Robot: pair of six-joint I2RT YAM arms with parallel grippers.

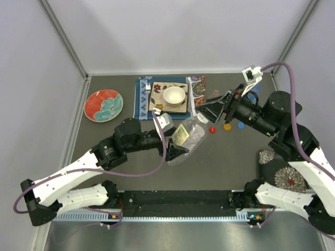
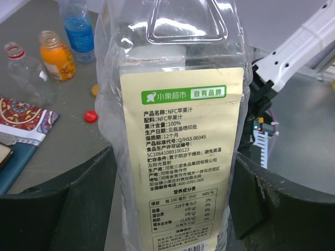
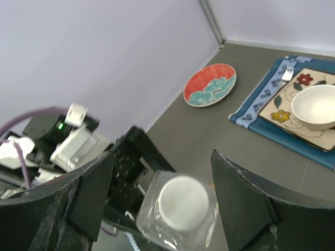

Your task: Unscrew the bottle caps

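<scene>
The left gripper is closed on the lower body of the wide clear bottle, one finger on each side of its pale yellow label; in the top view the bottle is tilted, its neck toward the right gripper. The white cap sits on the neck; it lies between the right fingers, which stand wide apart with a gap on both sides, holding nothing. The red cap, the orange cap and the blue cap lie loose in a row on the table, near the right gripper. In the left wrist view the blue-tinted bottle, the orange bottle and the slim clear bottle stand upright and uncapped, close together. The white bowl rests on a square flowered plate; a red round plate lies well apart at the left.
</scene>
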